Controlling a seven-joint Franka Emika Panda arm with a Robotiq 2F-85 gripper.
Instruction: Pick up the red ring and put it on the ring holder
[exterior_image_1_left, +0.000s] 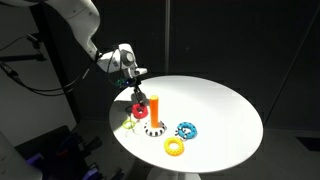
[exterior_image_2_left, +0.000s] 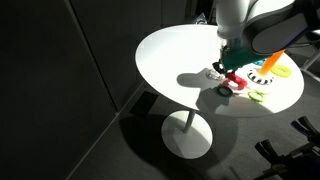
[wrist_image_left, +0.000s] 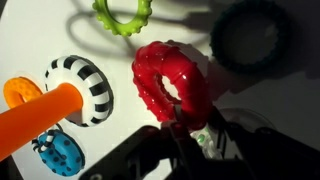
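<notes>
**Red ring held in the pincer, just beside the ring holder**

In an exterior view we see the arm (exterior_image_1_left: 85, 35) reach in from the upper left over the round white bench (exterior_image_1_left: 220, 100). The pincer (exterior_image_1_left: 136, 96) points down and is clamped on the red ring (exterior_image_1_left: 138, 108), which hangs by its rim just beside the ring holder (exterior_image_1_left: 154, 110). The ring sits at about the height of the orange peg, not over its top. A green ring (exterior_image_1_left: 130, 123) lies on the bench below the pincer. A blue ring (exterior_image_1_left: 186, 130) and a yellow ring (exterior_image_1_left: 175, 146) lie on the far side of the holder.

In the exterior view from the opposite side, the pincer (exterior_image_2_left: 230, 72) comes down near the middle of the bench with the red ring (exterior_image_2_left: 234, 80) in its grip. The ring holder (exterior_image_2_left: 268, 63) shows clearly to the right of the arm. The yellow ring (exterior_image_2_left: 283, 70) and the green ring (exterior_image_2_left: 257, 96) lie close by.

In the wrist view, the pincer (wrist_image_left: 190, 128) enters from the bottom, its fingers closed on the lower edge of the red ring (wrist_image_left: 170, 82). A separate dark ring lies on the bench (wrist_image_left: 40, 40). The ring holder (wrist_image_left: 80, 90) stands just beside the red ring, striped base and orange peg both bare. The green ring (wrist_image_left: 125, 15) lies at the top and the blue ring (wrist_image_left: 58, 155) at the lower corner.
</notes>
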